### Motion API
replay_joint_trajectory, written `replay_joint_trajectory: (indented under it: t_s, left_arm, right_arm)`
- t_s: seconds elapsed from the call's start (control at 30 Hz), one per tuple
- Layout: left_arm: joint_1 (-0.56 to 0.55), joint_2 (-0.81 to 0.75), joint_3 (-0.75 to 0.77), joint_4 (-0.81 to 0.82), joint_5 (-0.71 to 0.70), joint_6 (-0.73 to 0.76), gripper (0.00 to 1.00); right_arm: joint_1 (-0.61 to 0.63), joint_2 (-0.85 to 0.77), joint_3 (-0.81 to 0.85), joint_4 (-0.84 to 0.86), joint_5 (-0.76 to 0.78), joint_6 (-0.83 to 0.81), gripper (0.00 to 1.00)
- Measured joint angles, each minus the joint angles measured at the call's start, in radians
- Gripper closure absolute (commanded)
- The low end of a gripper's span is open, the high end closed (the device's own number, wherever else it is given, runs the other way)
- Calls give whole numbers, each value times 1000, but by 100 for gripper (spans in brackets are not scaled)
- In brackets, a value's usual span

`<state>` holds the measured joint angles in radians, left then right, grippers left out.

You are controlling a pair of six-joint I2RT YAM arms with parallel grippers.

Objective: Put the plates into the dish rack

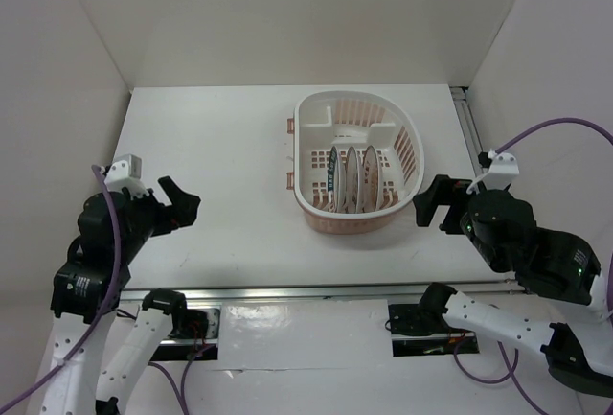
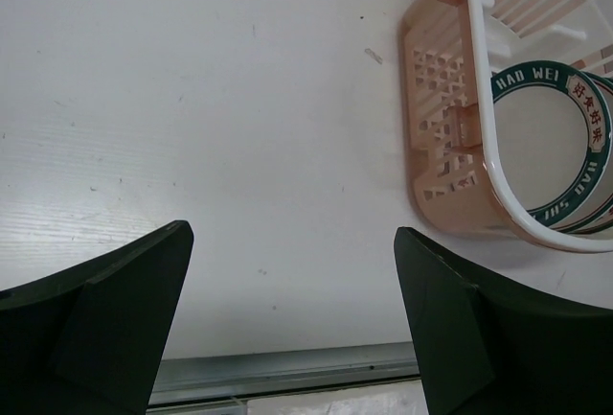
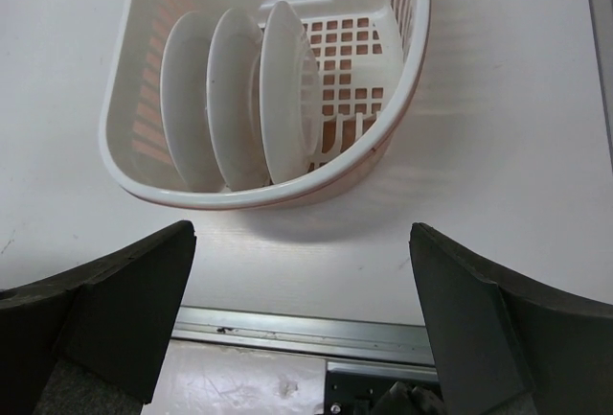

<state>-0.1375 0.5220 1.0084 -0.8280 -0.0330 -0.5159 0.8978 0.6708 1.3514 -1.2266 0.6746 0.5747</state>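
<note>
The pink-and-white oval dish rack (image 1: 407, 151) stands on the white table right of centre. Three white plates (image 1: 351, 178) stand on edge side by side inside it, near its front end. The right wrist view shows the rack (image 3: 402, 99) and the plates' (image 3: 235, 99) white backs. The left wrist view shows the rack's pink wall (image 2: 445, 137) and the plate with the teal lettered rim (image 2: 551, 151). My left gripper (image 1: 178, 206) is open and empty at the table's front left, well apart from the rack. My right gripper (image 1: 434, 202) is open and empty just right of the rack's front end.
A metal rail (image 1: 316, 292) runs along the table's near edge. White walls enclose the table on the left, back and right. Another rail (image 1: 469, 127) runs along the right edge. Purple cables (image 1: 551, 127) hang by both arms.
</note>
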Motion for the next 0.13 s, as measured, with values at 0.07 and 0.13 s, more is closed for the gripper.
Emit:
replay_joint_trajectory:
  t_s: [0.07,0.13]
  left_arm:
    - [0,0,2,-3,-3,11,0]
    - [0,0,2,-5,-6,15,0]
  right_arm:
    - [0,-1,0,-1,-3,0,0]
    - [0,-2,0,-1,-3,1,0]
